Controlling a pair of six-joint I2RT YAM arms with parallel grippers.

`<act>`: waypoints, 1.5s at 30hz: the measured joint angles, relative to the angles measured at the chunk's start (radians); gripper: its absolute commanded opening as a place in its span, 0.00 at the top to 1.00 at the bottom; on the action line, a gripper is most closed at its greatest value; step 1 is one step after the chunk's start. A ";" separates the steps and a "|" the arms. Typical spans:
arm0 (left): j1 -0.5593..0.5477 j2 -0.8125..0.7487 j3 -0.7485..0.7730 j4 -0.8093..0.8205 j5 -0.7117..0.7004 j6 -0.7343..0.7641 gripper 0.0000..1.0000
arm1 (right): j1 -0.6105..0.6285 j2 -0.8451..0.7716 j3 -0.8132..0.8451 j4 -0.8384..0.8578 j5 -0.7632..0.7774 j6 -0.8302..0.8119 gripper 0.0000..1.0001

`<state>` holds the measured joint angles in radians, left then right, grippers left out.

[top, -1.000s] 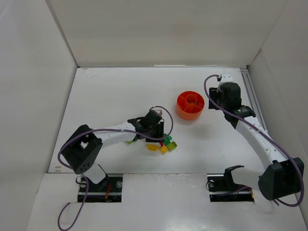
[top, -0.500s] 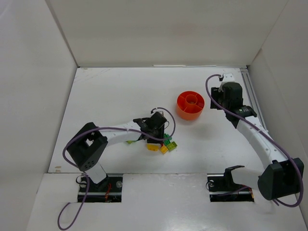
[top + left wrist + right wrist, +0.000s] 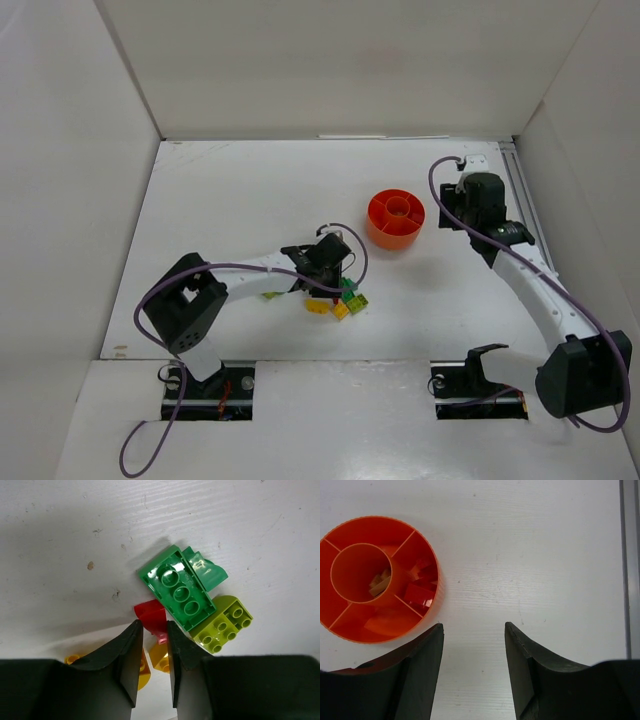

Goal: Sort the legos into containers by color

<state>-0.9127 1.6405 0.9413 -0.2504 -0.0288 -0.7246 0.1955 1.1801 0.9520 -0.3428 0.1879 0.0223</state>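
A small pile of legos [image 3: 342, 298] lies near the table's front middle. In the left wrist view it holds a green brick [image 3: 180, 590], a lime brick [image 3: 225, 622], yellow bricks [image 3: 161, 657] and a red brick [image 3: 151, 617]. My left gripper [image 3: 152, 630] stands low over the pile, its jaws narrowed onto the red brick, which rests on the table. The orange dish [image 3: 396, 232] stands to the back right. My right gripper [image 3: 472, 630] is open and empty just right of the dish's rim [image 3: 437, 587]. Red bricks [image 3: 417, 594] lie in one compartment and tan pieces [image 3: 380, 582] in the central cup.
A lime brick [image 3: 271, 295] lies partly under my left forearm. White walls enclose the table on the left, back and right. A metal rail [image 3: 631, 565] runs along the right edge. Bare table [image 3: 240, 200] lies left of the dish.
My left gripper has barely moved over the lego pile. The right arm has barely shifted beside the dish.
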 measured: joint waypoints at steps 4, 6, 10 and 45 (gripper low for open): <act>-0.002 0.000 0.002 -0.003 -0.002 -0.001 0.87 | -0.004 -0.016 0.000 -0.004 0.000 0.000 0.43; -0.002 0.000 0.002 -0.006 -0.003 -0.001 0.90 | -0.005 -0.021 -0.001 -0.005 0.000 0.000 0.43; -0.002 -0.006 0.002 -0.014 -0.004 0.002 0.90 | -0.005 -0.028 -0.003 -0.009 -0.001 -0.002 0.43; -0.002 -0.072 -0.026 0.050 -0.009 0.202 0.63 | 0.009 -0.130 -0.039 -0.095 -0.348 -0.150 0.39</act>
<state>-0.9150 1.5688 0.9157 -0.2008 -0.0376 -0.5228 0.2047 1.0496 0.9134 -0.4374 -0.1600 -0.1276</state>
